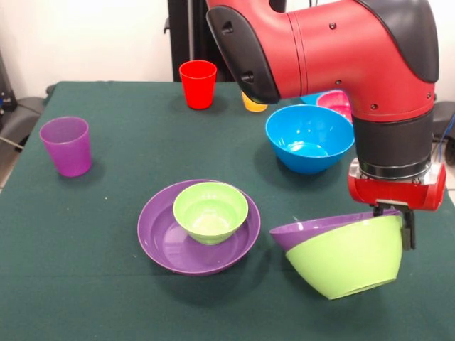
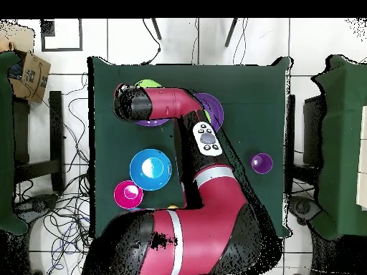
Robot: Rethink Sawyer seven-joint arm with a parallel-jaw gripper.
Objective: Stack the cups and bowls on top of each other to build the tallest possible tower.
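My gripper point(image 1: 398, 226) is at the front right of the table, shut on the rim of a large lime green bowl point(image 1: 348, 259). A large purple bowl point(image 1: 313, 229) is nested in it, and both hang tilted toward the left. The other large purple bowl point(image 1: 160, 241) sits flat at the centre with the small green bowl point(image 1: 211, 211) inside it. The large blue bowl point(image 1: 310, 138) stands alone behind. The red cup point(image 1: 197, 84) is at the back and the purple cup point(image 1: 66, 145) at the left. The yellow-orange cup point(image 1: 252, 105) is mostly hidden behind the arm.
A small red-pink bowl point(image 1: 335, 104) and a light blue bowl point(image 1: 310, 98) sit behind the blue bowl, by the arm. In the overhead view the arm covers much of the table; the blue bowl point(image 2: 150, 170), pink bowl point(image 2: 129, 194) and purple cup point(image 2: 261, 163) show.
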